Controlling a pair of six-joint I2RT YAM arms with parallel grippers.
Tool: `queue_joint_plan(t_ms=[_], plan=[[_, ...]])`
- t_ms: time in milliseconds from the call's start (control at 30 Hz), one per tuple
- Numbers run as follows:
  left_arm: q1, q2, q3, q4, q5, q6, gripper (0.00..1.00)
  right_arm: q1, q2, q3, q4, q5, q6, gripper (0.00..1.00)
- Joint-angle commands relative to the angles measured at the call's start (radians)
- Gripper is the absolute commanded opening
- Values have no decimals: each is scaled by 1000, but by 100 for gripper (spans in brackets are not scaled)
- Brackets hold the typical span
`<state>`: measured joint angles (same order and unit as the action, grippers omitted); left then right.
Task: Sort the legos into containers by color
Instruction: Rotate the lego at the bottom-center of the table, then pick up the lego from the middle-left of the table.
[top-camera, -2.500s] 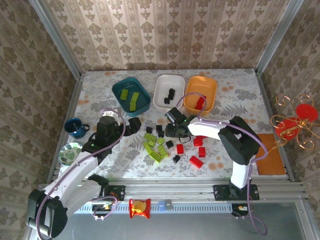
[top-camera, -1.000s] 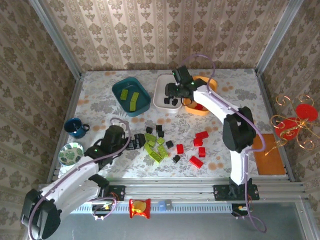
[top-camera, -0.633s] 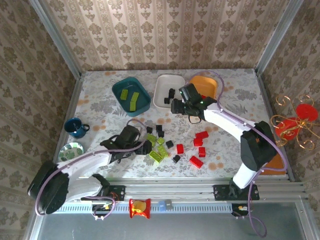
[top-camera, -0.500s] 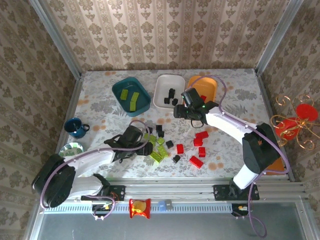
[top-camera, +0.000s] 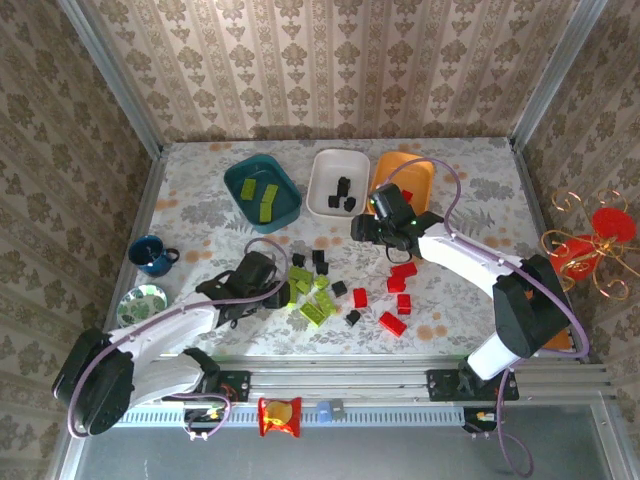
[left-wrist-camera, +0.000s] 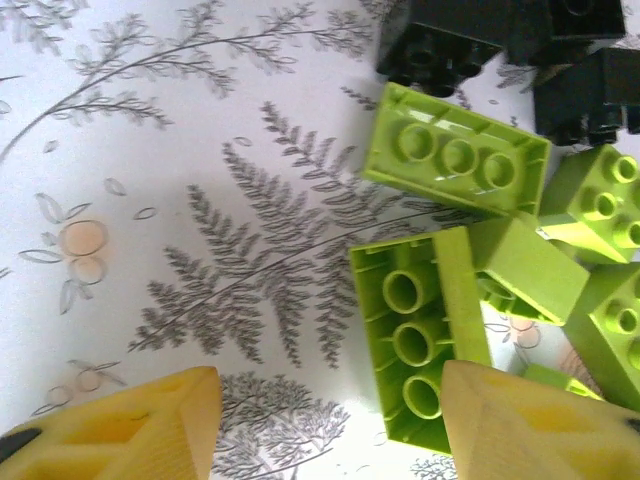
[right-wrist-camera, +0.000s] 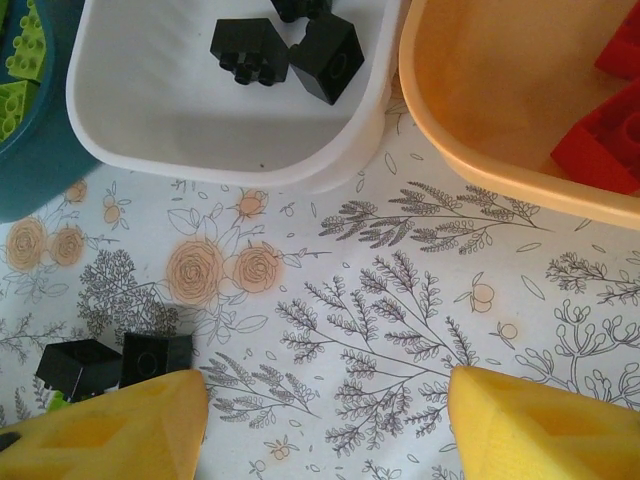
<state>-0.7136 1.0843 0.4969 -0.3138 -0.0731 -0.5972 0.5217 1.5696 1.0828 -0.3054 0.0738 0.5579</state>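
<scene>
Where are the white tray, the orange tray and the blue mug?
white tray (top-camera: 324, 172), top view, bare floor.
orange tray (right-wrist-camera: 500, 70), right wrist view, bare floor.
blue mug (top-camera: 149, 256), top view, body.

We see a lab test cell dressed like a home: damask wallpaper panels (top-camera: 330, 70) framed by metal posts (top-camera: 110, 80) enclose a floral-clothed bench (top-camera: 200, 200), and an aluminium rail (top-camera: 400, 380) along the bottom edge carries the left arm (top-camera: 170, 325) and the right arm (top-camera: 470, 265).

On the far side of the table (top-camera: 200, 215) the left tray (top-camera: 236, 181), middle tray (top-camera: 322, 180) and right tray (top-camera: 421, 176) sit in a row, loose bricks (top-camera: 313, 312) before them, a mug (top-camera: 150, 255) behind a bowl (top-camera: 140, 303) at the left edge.
</scene>
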Motion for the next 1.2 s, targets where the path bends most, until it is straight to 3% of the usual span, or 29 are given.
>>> queue_joint_plan(t_ms=[0,100,200,367,533,700,867,1167], plan=[[0,-33,-9,-16,43,18,76,0,-26,-10,20,9,21,66],[-33,-28,-1,45,82,27,86,0,-30,-9,19,11,21,66],[-53,30,23,51,75,37,87,0,-34,-11,17,13,23,66],[-53,121,18,62,44,25,77,0,-49,-22,9,24,23,66],[-50,166,3,111,60,25,76,0,-64,-28,0,30,20,66],[-30,178,-17,149,89,23,68,0,-70,-30,-2,30,20,66],[-15,211,-16,169,98,39,66,0,-67,-32,-1,27,23,66],[-12,180,9,110,64,54,42,0,-79,-35,-14,36,25,67]])
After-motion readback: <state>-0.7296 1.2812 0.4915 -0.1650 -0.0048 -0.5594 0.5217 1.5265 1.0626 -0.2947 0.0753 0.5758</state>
